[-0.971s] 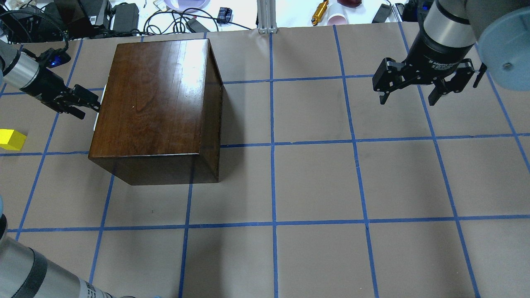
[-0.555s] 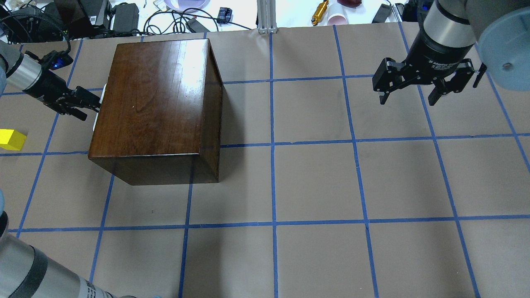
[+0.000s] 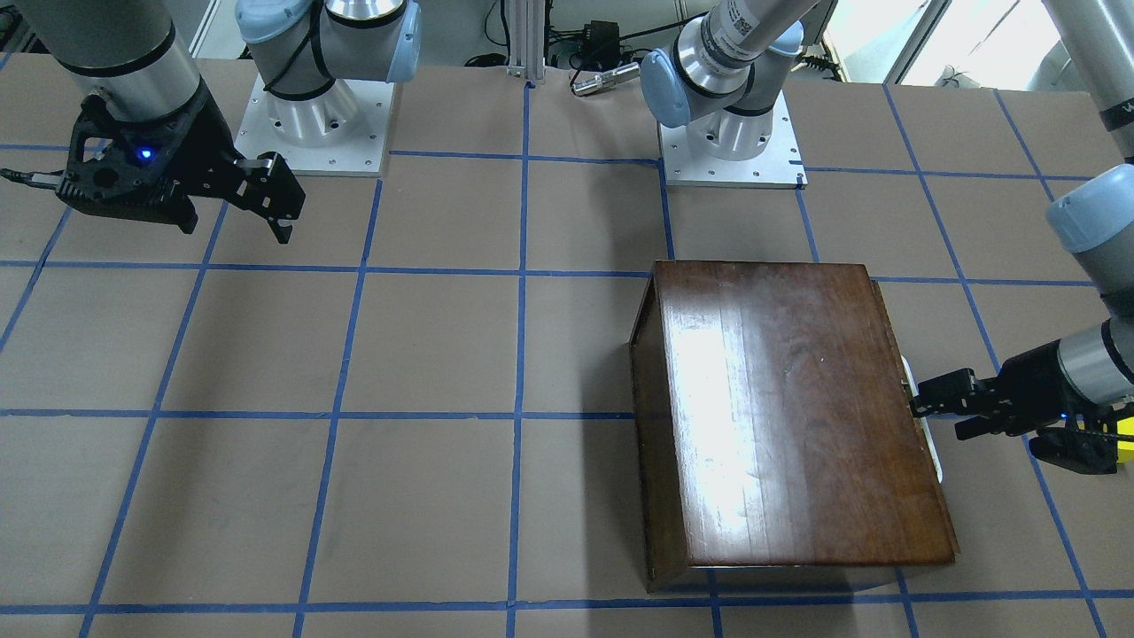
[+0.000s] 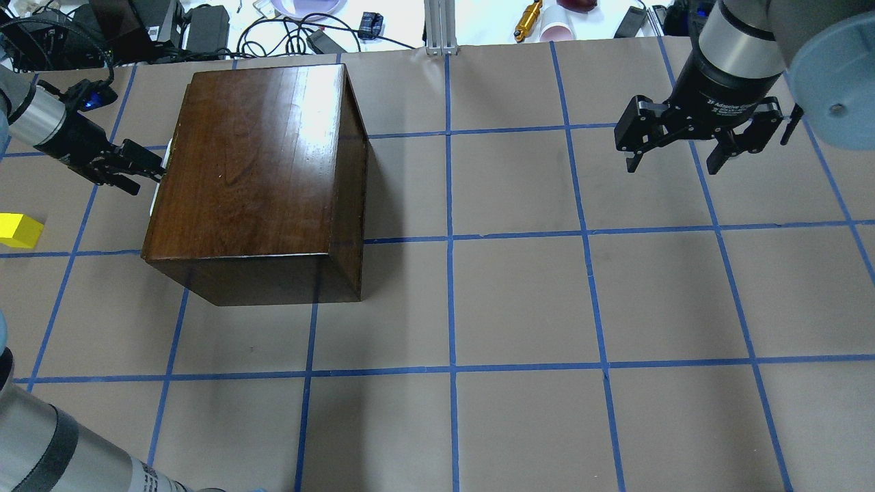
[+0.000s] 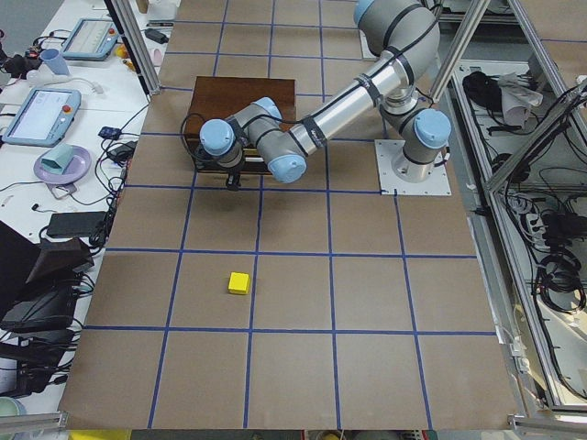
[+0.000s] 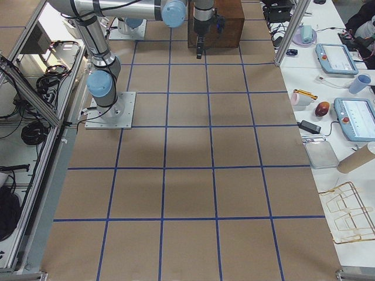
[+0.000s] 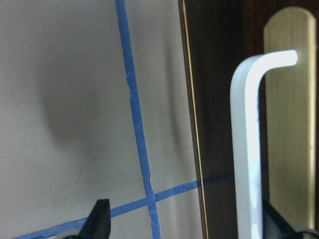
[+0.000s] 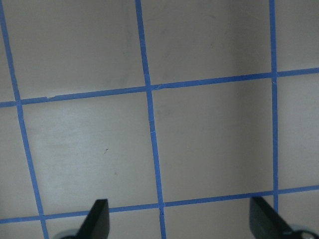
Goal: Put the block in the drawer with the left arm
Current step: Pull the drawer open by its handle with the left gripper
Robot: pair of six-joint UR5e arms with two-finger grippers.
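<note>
The yellow block (image 4: 20, 230) lies on the table at the far left, apart from the cabinet; it also shows in the exterior left view (image 5: 239, 283). The dark-brown cabinet (image 4: 260, 164) stands left of centre. Its drawer front (image 7: 219, 99) faces left, and no pale tray inside shows. My left gripper (image 4: 147, 171) is open at that face. The white handle (image 7: 246, 149) stands between its fingers, close to the right fingertip (image 7: 276, 224). My right gripper (image 4: 675, 166) hangs open and empty above the far right of the table.
Blue tape lines (image 4: 449, 239) cross the brown table paper. Cables, power bricks and small items (image 4: 205, 27) lie beyond the table's far edge. Both arm bases (image 3: 310, 124) stand at the robot's side of the table.
My left gripper has drawn a little to the left at the handle. The cabinet's left edge has shifted slightly left with it. The right arm and the block have not moved.
</note>
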